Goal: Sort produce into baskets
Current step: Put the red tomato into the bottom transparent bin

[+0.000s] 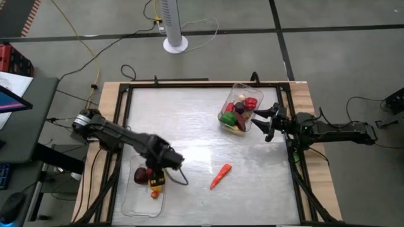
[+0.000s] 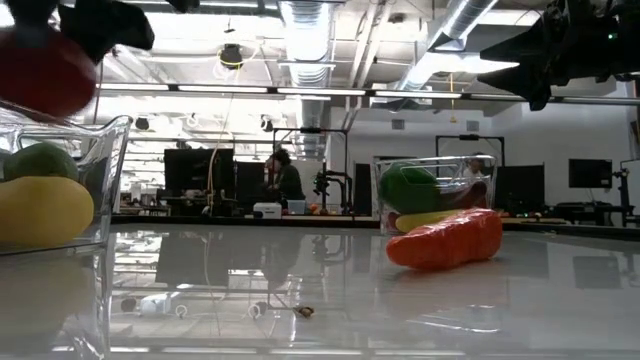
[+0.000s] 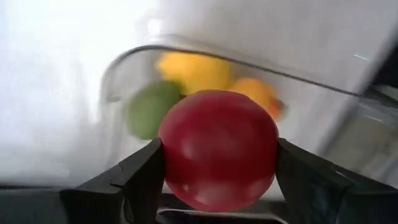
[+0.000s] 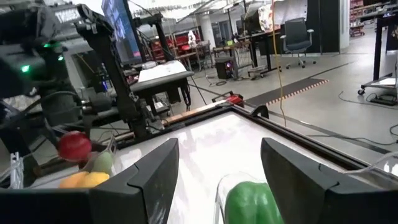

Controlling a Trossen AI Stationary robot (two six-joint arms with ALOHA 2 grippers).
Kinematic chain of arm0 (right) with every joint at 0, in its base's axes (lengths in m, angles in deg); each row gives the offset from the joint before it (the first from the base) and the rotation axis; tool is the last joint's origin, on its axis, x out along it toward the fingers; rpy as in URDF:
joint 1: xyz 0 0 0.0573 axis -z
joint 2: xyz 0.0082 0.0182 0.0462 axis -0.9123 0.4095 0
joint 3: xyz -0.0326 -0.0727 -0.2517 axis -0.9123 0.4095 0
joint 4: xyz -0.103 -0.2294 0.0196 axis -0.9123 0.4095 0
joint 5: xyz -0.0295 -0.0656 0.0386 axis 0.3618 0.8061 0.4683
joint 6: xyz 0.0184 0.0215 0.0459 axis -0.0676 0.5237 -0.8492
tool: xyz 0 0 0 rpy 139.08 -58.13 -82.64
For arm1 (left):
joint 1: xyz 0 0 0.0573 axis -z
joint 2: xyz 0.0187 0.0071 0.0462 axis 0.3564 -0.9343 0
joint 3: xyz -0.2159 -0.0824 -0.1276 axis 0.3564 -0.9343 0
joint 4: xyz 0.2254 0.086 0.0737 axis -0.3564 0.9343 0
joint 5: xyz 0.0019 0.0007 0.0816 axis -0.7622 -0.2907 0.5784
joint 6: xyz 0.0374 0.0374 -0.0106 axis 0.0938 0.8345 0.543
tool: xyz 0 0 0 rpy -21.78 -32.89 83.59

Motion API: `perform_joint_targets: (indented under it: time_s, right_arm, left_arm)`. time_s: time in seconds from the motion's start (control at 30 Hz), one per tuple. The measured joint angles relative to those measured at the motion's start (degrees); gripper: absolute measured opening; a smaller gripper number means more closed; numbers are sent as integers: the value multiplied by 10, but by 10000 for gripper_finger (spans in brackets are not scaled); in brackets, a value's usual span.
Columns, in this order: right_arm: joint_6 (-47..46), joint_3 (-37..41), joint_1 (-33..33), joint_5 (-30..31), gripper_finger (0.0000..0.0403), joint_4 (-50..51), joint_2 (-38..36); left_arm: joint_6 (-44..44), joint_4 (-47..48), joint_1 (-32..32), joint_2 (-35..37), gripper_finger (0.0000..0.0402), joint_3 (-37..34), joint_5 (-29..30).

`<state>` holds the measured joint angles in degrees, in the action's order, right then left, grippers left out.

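My left gripper (image 1: 149, 171) is shut on a round red fruit (image 3: 217, 149) above the left clear basket (image 1: 129, 205), near the table's front left. The fruit also shows in the low view (image 2: 40, 70), above the basket's rim. In that basket lie a green piece (image 3: 149, 109), a yellow piece (image 3: 193, 68) and an orange piece (image 3: 261, 93). My right gripper (image 1: 265, 121) is open and empty beside the right clear basket (image 1: 235, 94), which holds several pieces, among them a green pepper (image 4: 249, 202). An orange carrot (image 1: 220, 176) lies on its side on the table. My left gripper pinches the round red fruit between its two fingers, one finger (image 3: 146, 177) on each of two opposite sides (image 3: 171, 155). The fingers slant down from above toward the basket. The fruit is lifted clear, above the pieces in the left basket.
A black frame (image 1: 126, 107) runs around the shiny table top. Bare table lies between the two baskets, around the carrot (image 2: 445, 240). A white fan stand (image 1: 175, 38) and cables are on the floor beyond the far edge.
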<state>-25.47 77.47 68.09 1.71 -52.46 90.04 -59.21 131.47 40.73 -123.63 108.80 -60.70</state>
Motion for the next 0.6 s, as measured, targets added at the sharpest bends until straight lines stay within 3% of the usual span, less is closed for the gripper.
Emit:
perform_joint_targets:
  time_s: [0.1, 0.17, 0.43, 0.6]
  right_arm:
    - [4, 0, 0, 0, 256, -3, 0]
    - [6, 0, 0, 1, 256, -4, 0]
    - [20, 0, 5, 2, 256, -6, 0]
    - [20, 0, 5, 2, 256, -6, 0]
  left_arm:
    - [-51, 3, 22, 2, 260, -6, 92]
    - [-68, 1, 26, 1, 260, -11, 110]
    - [-98, -22, 18, -1, 261, -21, 57]
    - [-98, -38, 7, -1, 268, -21, 54]
